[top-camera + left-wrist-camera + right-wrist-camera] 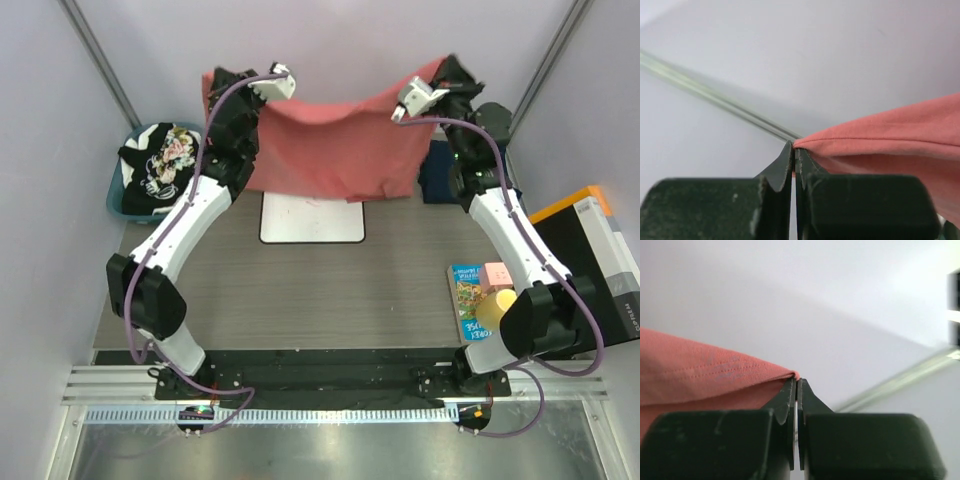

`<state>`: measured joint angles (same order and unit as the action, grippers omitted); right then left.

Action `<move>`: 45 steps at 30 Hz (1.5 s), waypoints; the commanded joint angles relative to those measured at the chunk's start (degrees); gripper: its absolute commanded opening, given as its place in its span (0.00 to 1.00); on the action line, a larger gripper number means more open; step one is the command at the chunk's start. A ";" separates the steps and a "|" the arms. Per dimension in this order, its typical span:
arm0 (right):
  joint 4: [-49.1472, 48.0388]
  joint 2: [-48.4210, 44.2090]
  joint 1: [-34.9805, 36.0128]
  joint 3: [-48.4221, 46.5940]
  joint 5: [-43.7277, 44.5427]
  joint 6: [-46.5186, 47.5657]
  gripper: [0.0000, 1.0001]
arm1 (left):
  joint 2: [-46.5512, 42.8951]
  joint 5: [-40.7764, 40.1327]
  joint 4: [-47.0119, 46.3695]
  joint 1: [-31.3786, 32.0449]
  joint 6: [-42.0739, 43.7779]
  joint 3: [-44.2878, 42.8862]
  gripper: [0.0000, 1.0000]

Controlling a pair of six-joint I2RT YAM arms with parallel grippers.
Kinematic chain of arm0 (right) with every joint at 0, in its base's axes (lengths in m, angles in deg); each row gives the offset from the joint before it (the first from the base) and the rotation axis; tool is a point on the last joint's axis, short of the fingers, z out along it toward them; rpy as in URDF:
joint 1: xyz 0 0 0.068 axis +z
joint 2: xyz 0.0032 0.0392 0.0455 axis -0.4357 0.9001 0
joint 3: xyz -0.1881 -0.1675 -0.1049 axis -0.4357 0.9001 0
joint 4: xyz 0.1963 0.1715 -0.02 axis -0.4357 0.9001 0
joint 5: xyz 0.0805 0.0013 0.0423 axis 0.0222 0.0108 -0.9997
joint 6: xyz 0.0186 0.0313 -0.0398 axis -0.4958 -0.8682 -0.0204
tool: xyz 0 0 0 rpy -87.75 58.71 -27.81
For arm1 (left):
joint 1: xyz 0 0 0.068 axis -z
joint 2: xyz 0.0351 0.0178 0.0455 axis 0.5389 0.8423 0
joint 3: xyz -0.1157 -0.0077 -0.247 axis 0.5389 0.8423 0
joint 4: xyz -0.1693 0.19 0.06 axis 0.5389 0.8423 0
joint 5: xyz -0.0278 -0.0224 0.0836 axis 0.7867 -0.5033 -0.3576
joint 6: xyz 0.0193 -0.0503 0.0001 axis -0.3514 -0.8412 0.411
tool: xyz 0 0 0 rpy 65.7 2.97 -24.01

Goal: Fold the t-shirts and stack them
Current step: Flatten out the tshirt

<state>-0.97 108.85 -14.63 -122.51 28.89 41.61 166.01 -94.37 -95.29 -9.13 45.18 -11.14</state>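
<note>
White board's (312, 228) far end hidden behind salmon shirt (330, 150), navy shirt (433, 178) partly behind right arm (500, 230), book (468, 300) print unreadably small

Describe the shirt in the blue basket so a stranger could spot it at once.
Start at the table's far left corner, just outside the left arm, where a blue basket sits. The shirt heaped in it is black with a pale floral print, unlike the plain salmon shirt hanging at the back.

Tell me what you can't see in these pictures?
Top view: the far end of the white board is hidden by the hanging salmon t-shirt.
Top view: the dark navy cloth is mostly hidden by the right arm.
Wrist views: frame edges cut off all but a shirt corner in the jaws.
</note>
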 commanded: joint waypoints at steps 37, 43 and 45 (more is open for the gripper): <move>27.07 -13.12 0.58 11.89 -6.78 -6.16 0.01 | -22.81 12.21 32.70 4.11 -9.04 26.40 0.00; -3.40 -5.37 0.75 7.33 1.66 2.28 0.01 | -4.26 -4.14 16.80 2.97 -3.67 2.69 0.00; -10.30 -1.95 0.75 0.75 8.50 2.55 0.01 | -0.57 -6.07 10.21 2.97 -2.27 -7.30 0.00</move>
<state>17.80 104.80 -14.15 -109.99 25.87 40.47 161.61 -89.70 -66.07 -5.21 39.17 -1.33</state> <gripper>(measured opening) 0.036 0.005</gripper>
